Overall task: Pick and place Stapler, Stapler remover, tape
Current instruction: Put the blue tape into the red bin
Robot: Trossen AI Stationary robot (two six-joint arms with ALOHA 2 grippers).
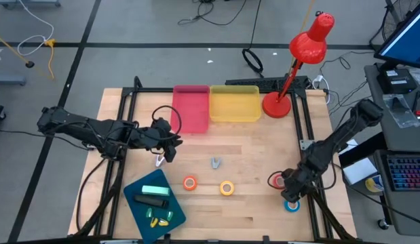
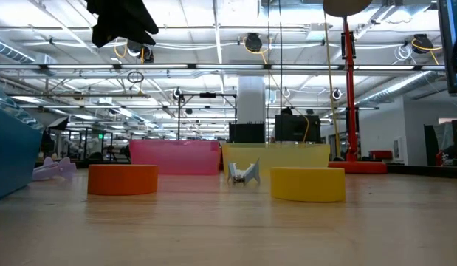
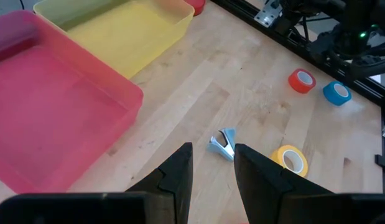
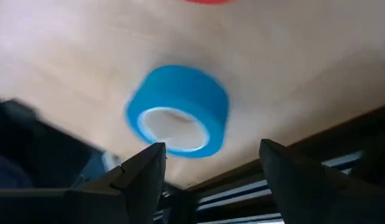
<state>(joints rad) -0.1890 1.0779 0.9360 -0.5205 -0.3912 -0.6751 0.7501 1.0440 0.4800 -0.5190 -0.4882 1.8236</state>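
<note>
Right gripper (image 4: 208, 168) jaws apart above blue tape (image 4: 178, 111); left gripper (image 3: 213, 171) empty, slightly parted

Overhead camera looks straight down; low one level across the table, sharing the yellow tape (image 1: 226, 188) (image 2: 308, 184).

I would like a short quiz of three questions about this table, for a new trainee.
1. True or false: the pink bin touches the yellow bin.
2. Which tape roll lies under the right hand? A) orange B) blue C) yellow
3. Fill in: the left hand is open and holds ____.

Key:
1. True.
2. B, the blue roll.
3. Nothing.
</note>
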